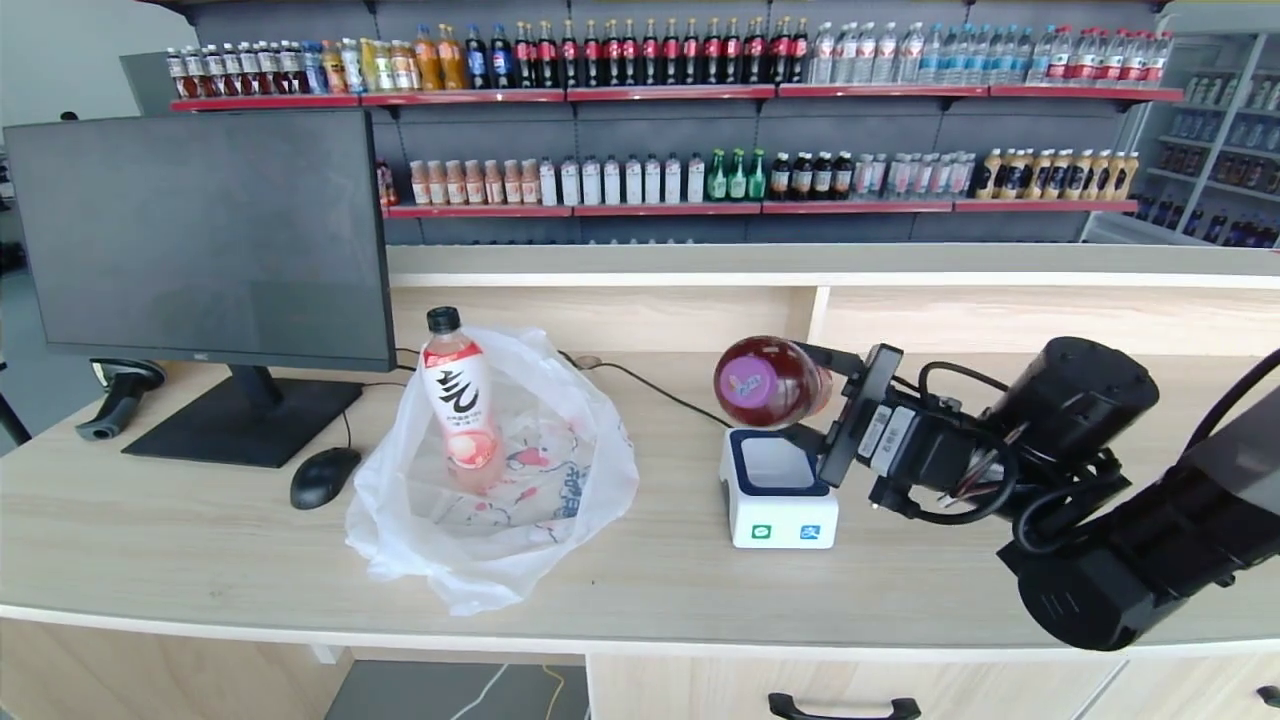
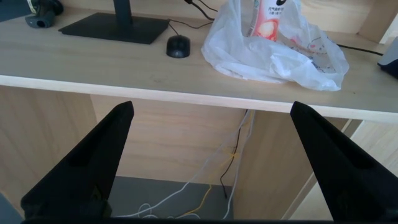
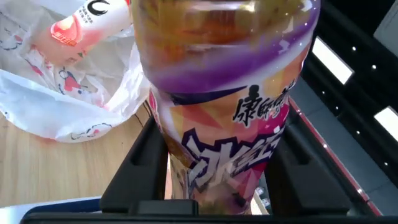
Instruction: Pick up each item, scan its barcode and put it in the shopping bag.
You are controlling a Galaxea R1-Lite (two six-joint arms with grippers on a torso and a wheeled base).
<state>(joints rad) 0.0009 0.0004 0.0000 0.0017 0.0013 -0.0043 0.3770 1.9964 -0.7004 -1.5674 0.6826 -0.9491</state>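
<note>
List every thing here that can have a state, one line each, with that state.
shopping bag: open, slumped on the counter.
pink bottle: capped, standing inside the shopping bag.
dark red bottle: held sideways over the scanner.
right gripper: shut on the dark red bottle.
left gripper: open, empty.
monitor: screen dark.

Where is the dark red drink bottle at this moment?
In the head view, the dark red bottle is held sideways in the right gripper, just above the white scanner, to the right of the shopping bag.

Right hand clenched, left hand splayed wide.
</note>
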